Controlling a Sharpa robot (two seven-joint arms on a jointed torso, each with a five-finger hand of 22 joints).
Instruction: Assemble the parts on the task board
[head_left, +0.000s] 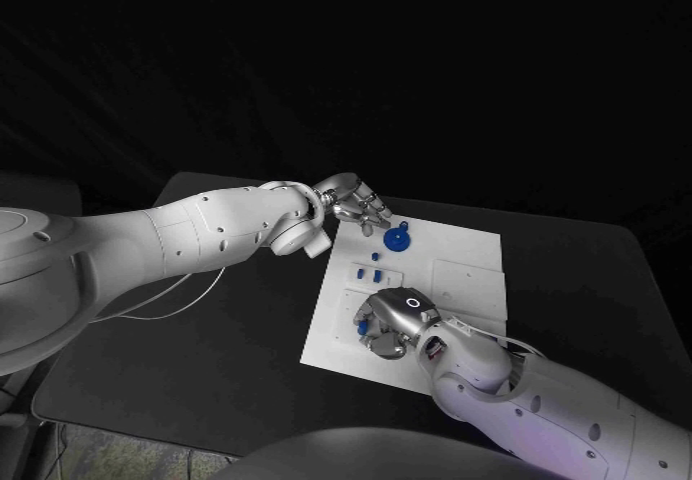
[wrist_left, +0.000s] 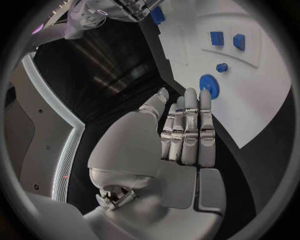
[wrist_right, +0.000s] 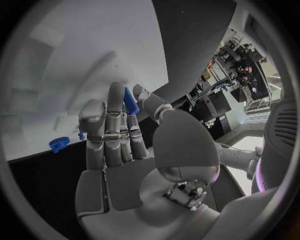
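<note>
One white task board (head_left: 462, 270) sat mid-table, long axis running away from robot, slightly skewed. Blue parts on it: one gear (head_left: 397, 238) at far end, three small pieces (head_left: 376, 274) mid-board. Left hand (head_left: 353, 205) hovered by gear, fingers straight, holding nothing. Right hand (head_left: 392, 322) pinched one blue part (wrist_right: 130, 102) (near end). No writing readable.

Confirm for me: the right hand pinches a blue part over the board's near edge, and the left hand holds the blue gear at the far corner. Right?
Not quite. The left hand holds nothing: in the left wrist view its fingers lie straight, and the blue gear lies on the board beyond them. The right hand does pinch a blue part at the near edge.
</note>
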